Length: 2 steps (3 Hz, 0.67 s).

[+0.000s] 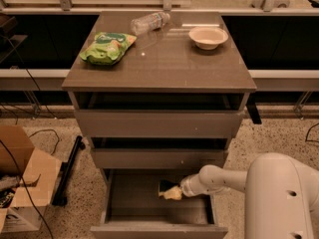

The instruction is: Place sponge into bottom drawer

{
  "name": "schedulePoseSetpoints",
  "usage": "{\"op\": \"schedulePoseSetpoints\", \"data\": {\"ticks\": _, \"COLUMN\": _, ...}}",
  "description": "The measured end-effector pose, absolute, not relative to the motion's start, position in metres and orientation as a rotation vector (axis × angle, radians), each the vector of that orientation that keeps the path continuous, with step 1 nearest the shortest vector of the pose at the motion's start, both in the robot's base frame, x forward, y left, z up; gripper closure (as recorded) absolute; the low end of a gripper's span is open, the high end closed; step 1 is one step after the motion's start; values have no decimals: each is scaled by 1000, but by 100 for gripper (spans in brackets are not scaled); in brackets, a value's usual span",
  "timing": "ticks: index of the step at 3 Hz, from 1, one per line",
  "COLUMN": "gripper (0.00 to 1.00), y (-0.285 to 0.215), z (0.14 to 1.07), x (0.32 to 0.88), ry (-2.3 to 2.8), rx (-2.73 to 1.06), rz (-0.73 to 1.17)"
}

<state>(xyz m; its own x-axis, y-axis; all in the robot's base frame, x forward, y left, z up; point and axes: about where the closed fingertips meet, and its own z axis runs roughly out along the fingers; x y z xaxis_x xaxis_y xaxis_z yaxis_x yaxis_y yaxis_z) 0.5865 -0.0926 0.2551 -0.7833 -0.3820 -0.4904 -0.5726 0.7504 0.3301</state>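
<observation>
At the foot of the cabinet [164,68], nearest to me, the bottom drawer [133,203] stands pulled out, its wide tray bare. My robot's white body [284,198] bulks at the cabinet's right front corner, and an open cardboard box [22,183] sits on the floor off the cabinet's left side. The arm [219,178] reaches leftward over the drawer's right wall. The gripper [175,191] hangs inside the drawer opening, right of the tray's middle, its fingers pinching the sponge [170,193]. I cannot tell whether the sponge touches the tray floor or hangs just above it.

The sponge is a small block of pale yellow foam with a dark scouring layer on top. I judge it very light, soft and squashy, rough enough not to slip, and in no way fragile; a short drop into the tray would do it no harm. The best hold is across its narrow sides, squeezing the foam only lightly so that it does not spring out on release.

Higher up the cabinet, the middle drawer [159,158] and the top drawer [159,123] each sit a little ajar. On the cabinet's top lie a green snack bag [107,48] at the left, a clear plastic bottle [149,21] on its side at the back, and a pale bowl [208,36] at the right rear.
</observation>
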Motion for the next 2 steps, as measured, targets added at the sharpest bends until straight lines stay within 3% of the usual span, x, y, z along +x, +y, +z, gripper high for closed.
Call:
{"op": "schedulePoseSetpoints", "data": {"ticks": 1, "gripper": 100, "y": -95, "z": 210, "x": 574, "ry": 2584, "rx": -622, "rz": 691}}
{"op": "schedulePoseSetpoints", "data": {"ticks": 2, "gripper": 84, "y": -89, "z": 181, "x": 571, "ry": 2595, "rx": -544, "rz": 689}}
